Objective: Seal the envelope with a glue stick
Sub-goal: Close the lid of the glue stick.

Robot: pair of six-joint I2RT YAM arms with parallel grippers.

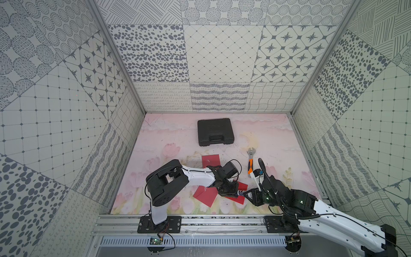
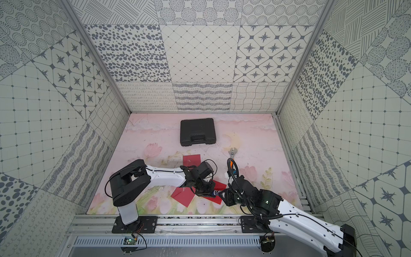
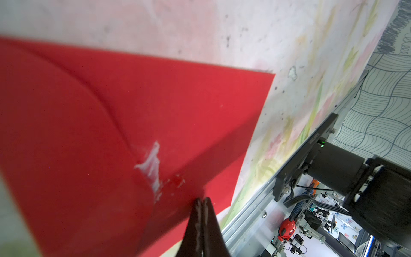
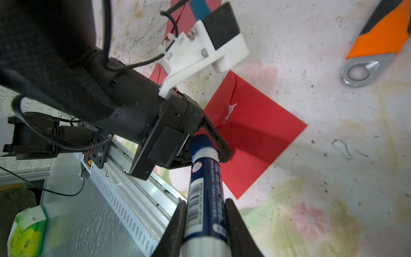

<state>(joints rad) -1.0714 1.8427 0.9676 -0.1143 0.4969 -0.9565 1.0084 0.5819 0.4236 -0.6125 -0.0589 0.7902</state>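
My left arm folds low over the counter [image 1: 169,133], wrist bent down. The left gripper [image 3: 202,201] is clenched, jaws tight together, tips resting on the red envelope [image 3: 89,133]. My right arm reaches in from the near rail, and the right gripper [image 4: 205,203] clamps the glue stick [image 4: 205,178] by its body. The stick is navy with a barcode and a white band, its rounded blue end just beside the left jaws at the envelope's edge. Both wrist views show a white smear [image 3: 153,164] at the flap seam, which is too small to find from above. Both top views add the wrench [image 1: 250,162] and the black case [image 1: 215,131].
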